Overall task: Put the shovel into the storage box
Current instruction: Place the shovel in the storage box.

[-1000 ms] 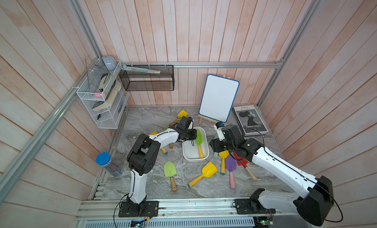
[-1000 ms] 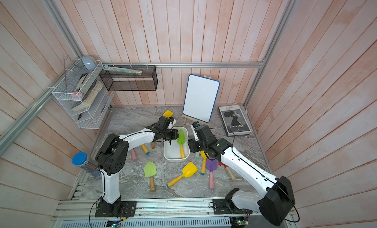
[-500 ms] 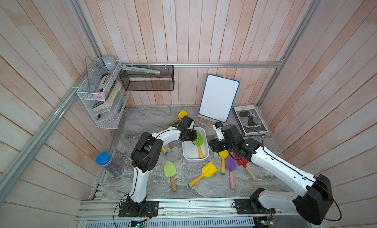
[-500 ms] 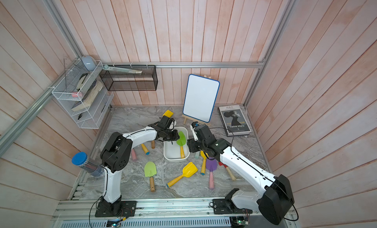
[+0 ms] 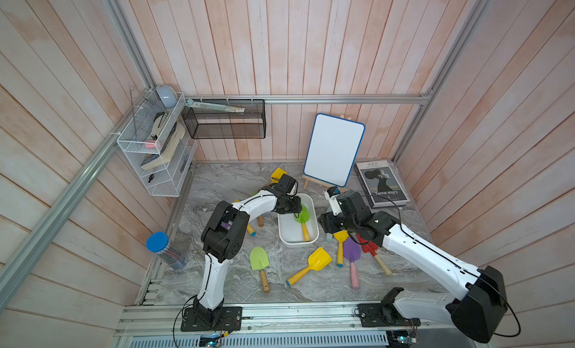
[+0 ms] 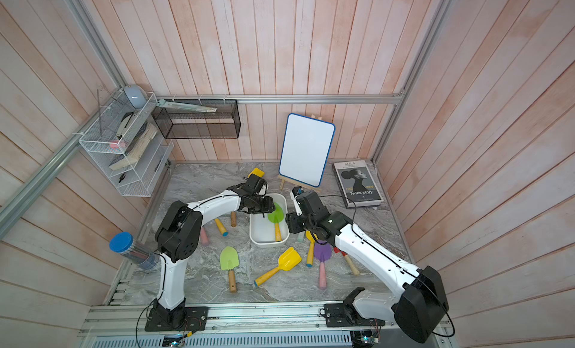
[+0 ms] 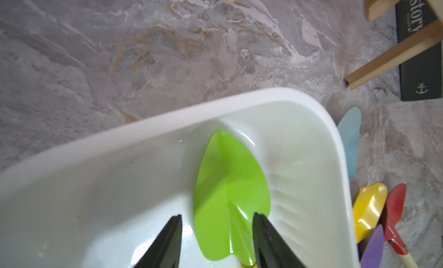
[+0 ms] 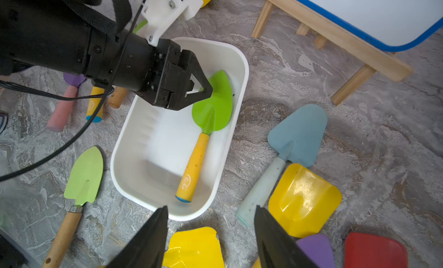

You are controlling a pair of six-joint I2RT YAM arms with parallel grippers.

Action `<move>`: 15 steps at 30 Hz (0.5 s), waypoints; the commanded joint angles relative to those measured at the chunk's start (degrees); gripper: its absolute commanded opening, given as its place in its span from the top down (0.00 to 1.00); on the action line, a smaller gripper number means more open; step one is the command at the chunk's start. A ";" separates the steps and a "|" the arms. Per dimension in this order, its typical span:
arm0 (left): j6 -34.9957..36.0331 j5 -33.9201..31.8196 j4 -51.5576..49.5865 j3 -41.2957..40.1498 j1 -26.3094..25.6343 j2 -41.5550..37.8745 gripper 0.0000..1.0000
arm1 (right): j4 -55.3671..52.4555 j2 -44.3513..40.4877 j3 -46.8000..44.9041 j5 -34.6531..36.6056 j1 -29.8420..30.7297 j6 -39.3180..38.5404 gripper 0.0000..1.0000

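green shovel lies in the white box, both pincers spread

the storage box [image 5: 282, 237] sits near the middle of the marble-patterned tabletop [image 5: 224, 181], a little toward its back edge, with its long sides running front to back. the shovel [image 5: 302, 218], green blade on a yellow handle, lies inside it. the handle rests on the box floor along the right wall, its blue-tipped end toward the front. the blade leans up against the back end wall.

the left gripper [image 5: 295, 209] hangs over the back end of the box, just above the blade. in the left wrist view its jaws stand apart with the blade's neck below and between them. one finger overlaps the blade's edge there, and whether it touches cannot be told. it clasps nothing.

the right gripper [image 8: 211, 211] hovers near the box's front right corner, jaws spread and nothing between them.

loose on the tabletop lie a light green shovel [image 5: 259, 258] with a wooden handle, toward the front left of the box, and a yellow scoop [image 5: 319, 258] just in front of it. a pale blue trowel [image 8: 297, 135], a purple shovel [image 5: 351, 252] and a red shovel [image 8: 374, 250] lie to the box's right, partly under the right arm. a whiteboard [image 5: 334, 150] on a wooden easel stands at the back edge, and a book [image 5: 381, 183] lies in the back right corner.
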 commanded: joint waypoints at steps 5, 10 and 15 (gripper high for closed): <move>0.81 -4.32 -0.82 2.00 -1.22 -5.34 0.39 | -1.33 -1.72 -2.06 2.04 -4.77 4.45 0.37; 1.48 -4.87 3.02 -1.56 -1.96 -14.36 0.33 | -5.18 -5.61 -5.58 4.98 -11.76 8.09 0.37; 1.73 -3.33 9.19 -8.47 -2.55 -23.59 0.27 | -10.88 -7.05 -8.61 5.73 -19.16 7.28 0.37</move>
